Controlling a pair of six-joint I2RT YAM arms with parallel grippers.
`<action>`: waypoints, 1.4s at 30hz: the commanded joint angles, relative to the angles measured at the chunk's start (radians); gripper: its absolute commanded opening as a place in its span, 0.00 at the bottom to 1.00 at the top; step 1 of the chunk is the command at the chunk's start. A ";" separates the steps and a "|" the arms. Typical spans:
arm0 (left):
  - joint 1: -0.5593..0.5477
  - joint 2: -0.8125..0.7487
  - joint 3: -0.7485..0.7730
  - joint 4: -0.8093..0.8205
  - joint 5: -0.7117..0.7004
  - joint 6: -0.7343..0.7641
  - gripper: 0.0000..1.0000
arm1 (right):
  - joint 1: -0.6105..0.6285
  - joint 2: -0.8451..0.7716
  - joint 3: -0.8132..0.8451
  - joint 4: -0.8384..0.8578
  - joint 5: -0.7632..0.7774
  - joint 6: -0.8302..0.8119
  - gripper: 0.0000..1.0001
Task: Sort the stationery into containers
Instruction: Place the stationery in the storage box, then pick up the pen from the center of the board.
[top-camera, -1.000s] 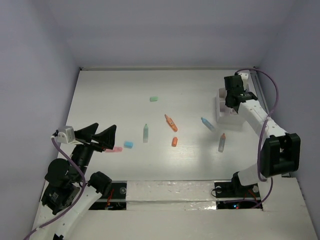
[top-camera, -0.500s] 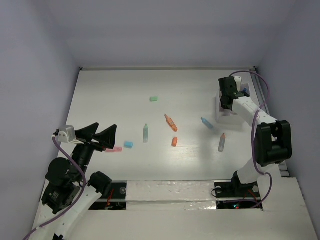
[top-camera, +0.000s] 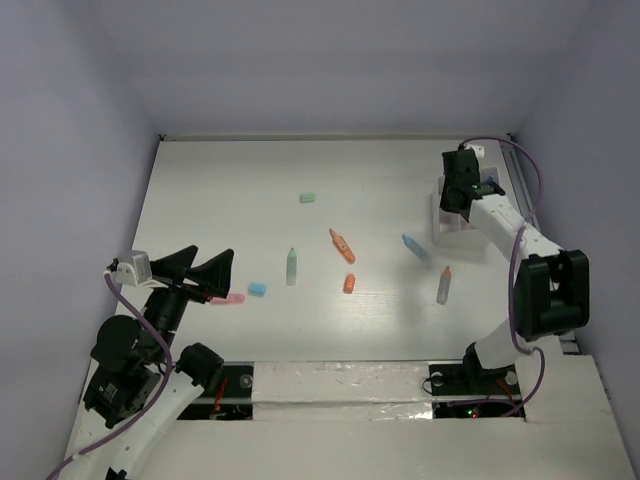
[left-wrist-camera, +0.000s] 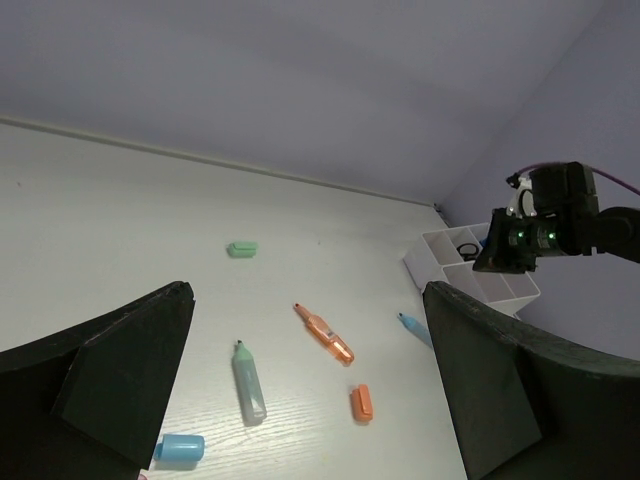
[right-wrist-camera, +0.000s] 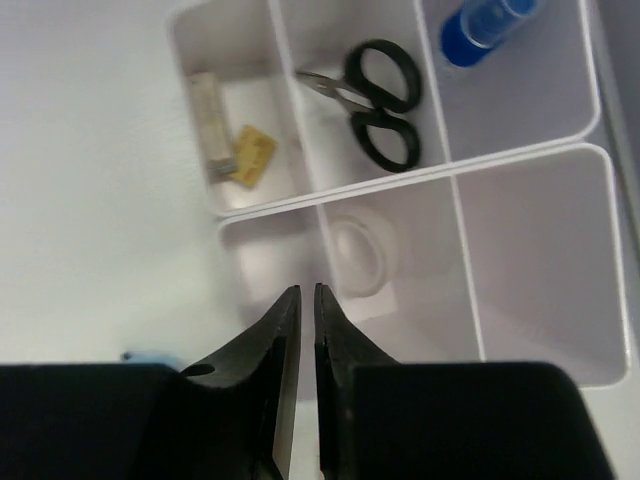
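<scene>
The white divided tray (top-camera: 452, 232) stands at the right; its compartments (right-wrist-camera: 520, 250) hold a white tape ring (right-wrist-camera: 360, 253), black scissors (right-wrist-camera: 378, 88), a blue item (right-wrist-camera: 485, 20) and a tan eraser (right-wrist-camera: 255, 155). My right gripper (top-camera: 458, 196) (right-wrist-camera: 307, 290) hovers over the tray, its jaws almost together with nothing between them. Loose on the table lie a green eraser (top-camera: 308, 198), an orange pen (top-camera: 342, 245), an orange cap (top-camera: 349, 283), a mint highlighter (top-camera: 291, 266), a blue cap (top-camera: 257, 289), a pink piece (top-camera: 232, 298), a blue pen (top-camera: 415, 247) and a grey pen (top-camera: 443, 285). My left gripper (top-camera: 210, 256) (left-wrist-camera: 308, 300) hangs open at the near left.
White walls close in the table on the left, back and right. The tray (left-wrist-camera: 470, 270) sits close to the right wall. A purple cable (top-camera: 520, 170) loops beside the right arm.
The right wrist swung slightly left over the tray, then eased back. The left arm and the loose stationery have not moved.
</scene>
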 joint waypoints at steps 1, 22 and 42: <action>0.000 0.021 0.013 0.037 0.003 0.005 0.99 | 0.061 -0.102 -0.004 0.085 -0.237 0.013 0.18; 0.101 0.167 -0.004 0.071 0.124 0.020 0.99 | 0.399 0.091 0.089 0.029 -0.658 -0.113 0.35; 0.177 0.294 -0.010 0.088 0.227 0.023 0.99 | 0.490 0.303 0.103 0.026 -0.569 -0.132 0.57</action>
